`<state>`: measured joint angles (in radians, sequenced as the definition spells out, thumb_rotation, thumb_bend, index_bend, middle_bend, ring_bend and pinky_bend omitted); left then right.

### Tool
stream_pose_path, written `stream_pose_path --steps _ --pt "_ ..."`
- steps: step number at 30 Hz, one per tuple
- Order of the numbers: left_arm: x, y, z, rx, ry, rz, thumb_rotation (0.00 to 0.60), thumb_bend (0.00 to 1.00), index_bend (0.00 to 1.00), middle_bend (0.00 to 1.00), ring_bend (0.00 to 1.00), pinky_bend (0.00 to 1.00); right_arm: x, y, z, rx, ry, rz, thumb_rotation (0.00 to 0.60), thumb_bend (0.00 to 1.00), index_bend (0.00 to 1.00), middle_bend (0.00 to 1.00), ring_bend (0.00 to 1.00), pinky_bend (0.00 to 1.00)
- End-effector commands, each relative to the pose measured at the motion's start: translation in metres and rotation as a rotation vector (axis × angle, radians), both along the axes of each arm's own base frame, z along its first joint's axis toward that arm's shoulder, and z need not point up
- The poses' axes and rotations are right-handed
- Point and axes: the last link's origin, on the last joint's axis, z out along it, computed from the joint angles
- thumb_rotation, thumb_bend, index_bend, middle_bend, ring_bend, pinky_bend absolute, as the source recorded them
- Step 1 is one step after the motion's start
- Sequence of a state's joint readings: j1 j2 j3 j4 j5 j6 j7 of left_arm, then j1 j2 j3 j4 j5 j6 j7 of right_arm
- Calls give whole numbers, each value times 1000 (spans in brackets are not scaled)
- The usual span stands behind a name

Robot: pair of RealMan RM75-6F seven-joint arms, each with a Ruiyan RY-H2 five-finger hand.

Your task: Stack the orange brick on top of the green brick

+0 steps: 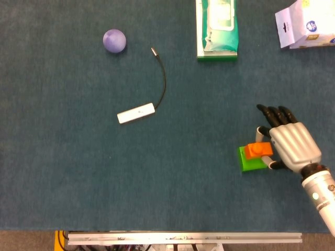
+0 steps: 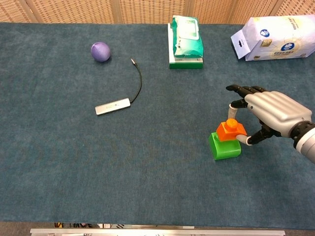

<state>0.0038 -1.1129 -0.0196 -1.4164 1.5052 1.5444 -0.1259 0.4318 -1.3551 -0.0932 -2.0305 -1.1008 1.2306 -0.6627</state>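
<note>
The orange brick [image 1: 258, 150] [image 2: 230, 130] sits on top of the green brick [image 1: 251, 161] [image 2: 224, 147] at the right side of the table. My right hand [image 1: 291, 142] [image 2: 270, 113] pinches the orange brick between thumb and a finger, its other fingers stretched out behind. The brick's right side is mostly in view. My left hand appears in neither view.
A purple ball [image 1: 114, 40] [image 2: 100, 51] lies far left. A white dongle with a black cable [image 1: 136, 112] [image 2: 113, 106] lies mid-table. A green wipes pack [image 1: 216, 27] [image 2: 186, 42] and a white paper bag [image 1: 305, 23] [image 2: 273, 37] sit along the far edge.
</note>
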Motion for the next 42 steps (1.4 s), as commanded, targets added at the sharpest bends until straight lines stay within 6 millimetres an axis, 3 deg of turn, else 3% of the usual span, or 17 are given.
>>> stream_pose_path --steps 1,42 --pt "0 0 0 0 1 0 600 0 535 505 448 546 -1 0 0 1 2 -2 600 321 481 43 0 0" --pt "1 0 -1 -3 -1 -1 600 0 535 505 448 545 4 -1 -4 16 81 35 600 324 481 43 0 0"
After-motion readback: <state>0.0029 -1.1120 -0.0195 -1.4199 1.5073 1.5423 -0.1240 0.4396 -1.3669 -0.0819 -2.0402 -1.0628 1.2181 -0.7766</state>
